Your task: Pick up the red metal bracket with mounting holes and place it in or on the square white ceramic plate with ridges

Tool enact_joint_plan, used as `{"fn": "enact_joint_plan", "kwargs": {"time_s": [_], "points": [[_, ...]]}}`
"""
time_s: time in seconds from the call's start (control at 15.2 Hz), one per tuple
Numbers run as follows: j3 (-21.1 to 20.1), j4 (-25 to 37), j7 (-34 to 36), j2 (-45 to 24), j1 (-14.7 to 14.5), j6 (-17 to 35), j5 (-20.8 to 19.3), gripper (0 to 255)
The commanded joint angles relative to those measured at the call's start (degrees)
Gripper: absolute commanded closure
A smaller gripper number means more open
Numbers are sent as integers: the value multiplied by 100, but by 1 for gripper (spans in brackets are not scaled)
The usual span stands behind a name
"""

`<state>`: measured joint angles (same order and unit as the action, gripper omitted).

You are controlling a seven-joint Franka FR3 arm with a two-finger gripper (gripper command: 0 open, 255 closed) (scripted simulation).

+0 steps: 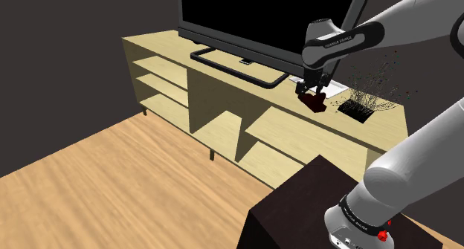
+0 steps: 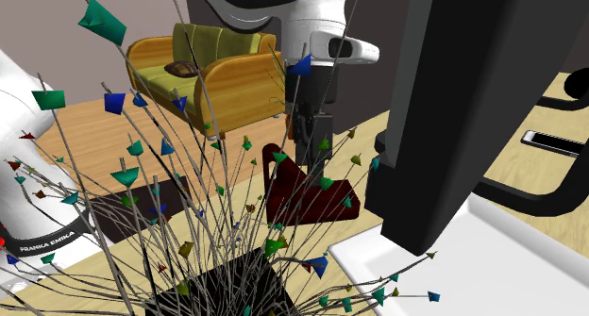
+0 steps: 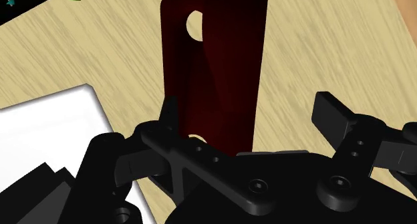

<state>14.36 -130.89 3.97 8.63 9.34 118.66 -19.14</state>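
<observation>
On the wooden cabinet top point(image 1: 286, 99) the dark red bracket point(image 3: 214, 69) is seen between the spread fingers point(image 3: 334, 119) of the gripper point(image 3: 248, 107), not yet clamped, long axis pointing ahead; by the second exterior view, the white plate point(image 2: 453, 257) is set at its 4 o'clock.

White Franka arm point(image 1: 405, 28) with dark joints rising from the shoulder view's lower right, bending over and reaching toward its upper left, wrist point(image 1: 327, 45) turned down, all-black gripper point(image 1: 309, 88) pointing almost straight downward, two fingers point(image 3: 336, 117) spread apart, clasping nothing
</observation>
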Motion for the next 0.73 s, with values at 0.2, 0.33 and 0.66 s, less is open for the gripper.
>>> {"fn": "enact_joint_plan", "kwargs": {"time_s": [0.2,0.33,0.66], "points": [[16,-42,6,-55,10,104,-9,0],[16,-42,6,-55,10,104,-9,0],[16,-42,6,-54,10,103,-9,255]]}}
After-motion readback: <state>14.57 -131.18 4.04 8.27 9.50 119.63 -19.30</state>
